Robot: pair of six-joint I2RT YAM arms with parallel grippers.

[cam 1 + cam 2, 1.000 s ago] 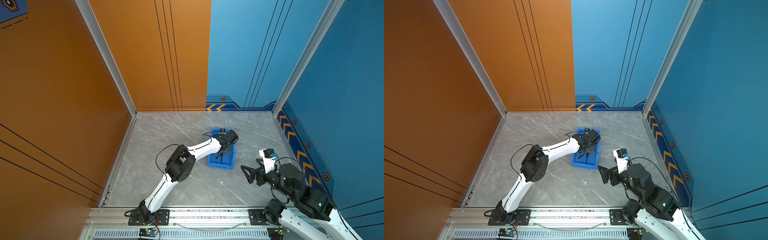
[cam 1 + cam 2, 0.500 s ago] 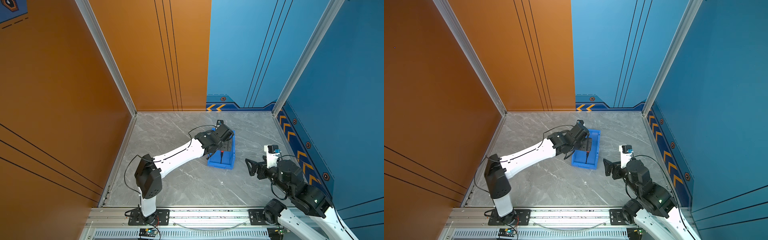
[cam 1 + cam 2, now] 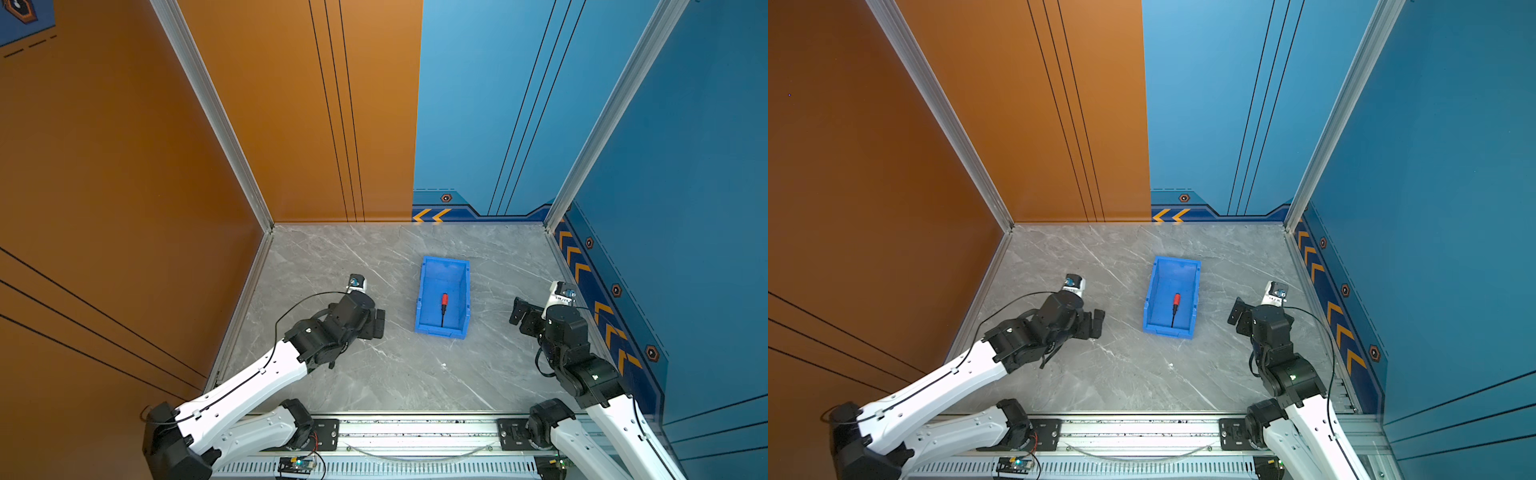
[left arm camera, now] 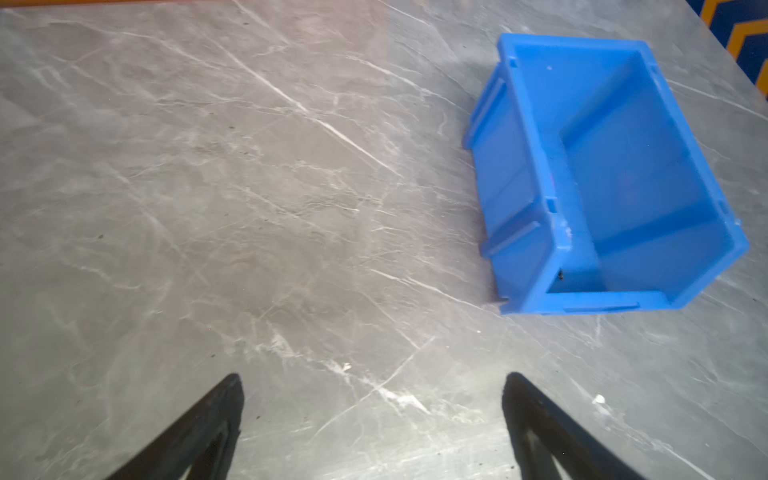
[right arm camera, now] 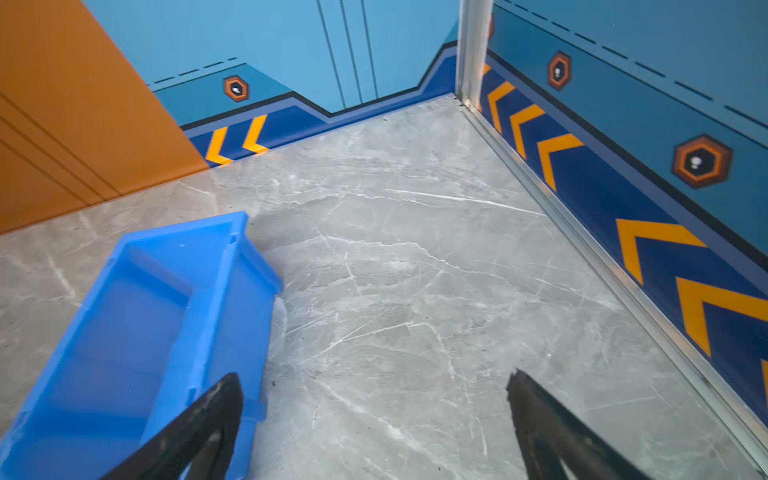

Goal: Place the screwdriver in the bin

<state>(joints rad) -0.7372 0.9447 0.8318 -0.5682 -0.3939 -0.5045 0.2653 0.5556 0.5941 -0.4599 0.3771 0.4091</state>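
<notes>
- The left claw [image 3: 376, 325] is wide open and holds nothing. In the left wrist view its two black fingers [image 4: 195, 424] stand far apart, with only bare table between them.
- In both top views this claw is left of the middle of the frame, over the gray table [image 3: 395, 374] and well apart from the bin [image 3: 421, 291].
- The right claw [image 3: 521, 318] is open and empty too. It is at the right of the frame, near the bin's right side but not touching it.
- The bin is blue and stands in the middle of the frame.
- The screwdriver [image 3: 443, 309] lies flat on the bin's floor. Its red handle points to the back wall and its thin black tip points to the low front edge.
- I think the job looks done, and all that is left is to back off.
- To do that well, both arms should pull away from the bin slowly and not knock its walls, so the screwdriver does not tip out.
</notes>
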